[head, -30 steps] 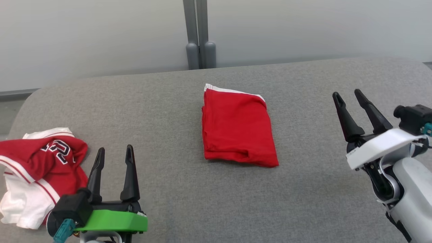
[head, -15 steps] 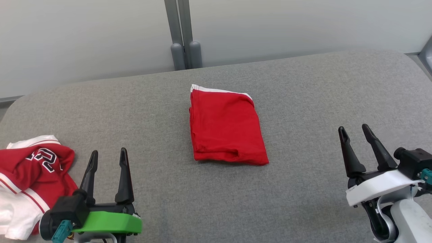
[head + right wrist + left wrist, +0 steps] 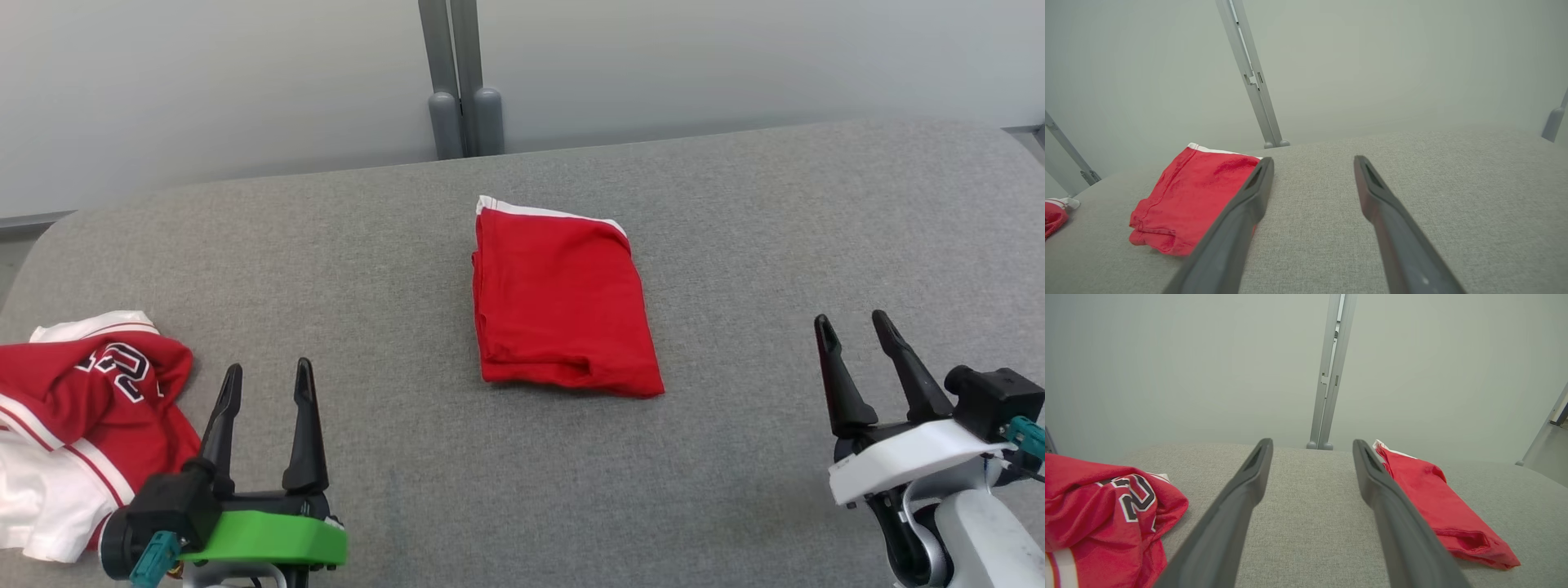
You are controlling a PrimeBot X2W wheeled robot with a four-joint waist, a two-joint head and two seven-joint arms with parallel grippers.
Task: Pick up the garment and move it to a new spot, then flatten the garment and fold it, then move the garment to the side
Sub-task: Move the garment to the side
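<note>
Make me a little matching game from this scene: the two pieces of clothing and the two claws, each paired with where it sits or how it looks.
1. folded red garment
2. numbered jersey
3. left gripper
4. right gripper

A. open, on a green base
B. flat in the middle of the grey surface
C. open, on a white base
D. bunched up at the left edge

Pairs: 1-B, 2-D, 3-A, 4-C.

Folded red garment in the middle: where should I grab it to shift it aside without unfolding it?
Likely its thick near edge, where the layers of the folded red cloth garment with white trim bunch together. Come in low from the robot's side, the open left gripper and right gripper each pinching a near corner, keeping layers together.
</note>
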